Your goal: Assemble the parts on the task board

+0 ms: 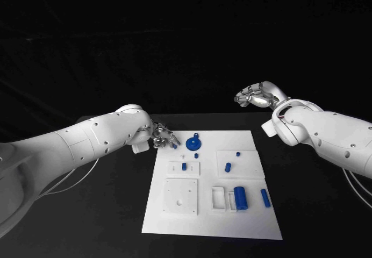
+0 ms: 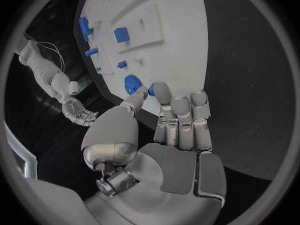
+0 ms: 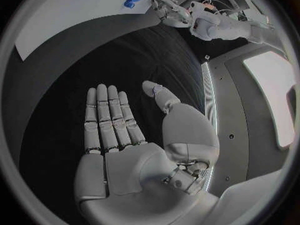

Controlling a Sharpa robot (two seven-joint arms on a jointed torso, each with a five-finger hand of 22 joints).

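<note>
On task board (image 1: 209, 183): blue parts (image 1: 240, 198) scattered; left hand (image 1: 161, 136), right hand (image 1: 254, 97) spread, holding nothing.

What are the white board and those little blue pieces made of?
The task board looks like matte white plastic: flat, even, no glare. The blue gear-like disc and blue cylinder look like moulded or printed plastic, uniformly coloured; I can't be sure.

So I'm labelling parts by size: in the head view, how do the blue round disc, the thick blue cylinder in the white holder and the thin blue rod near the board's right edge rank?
Largest to smallest as they look:
1. Thick blue cylinder and blue round disc: too alike to rank; the cylinder lies nearer the camera.
2. Thin blue rod, clearly slimmer.
</note>
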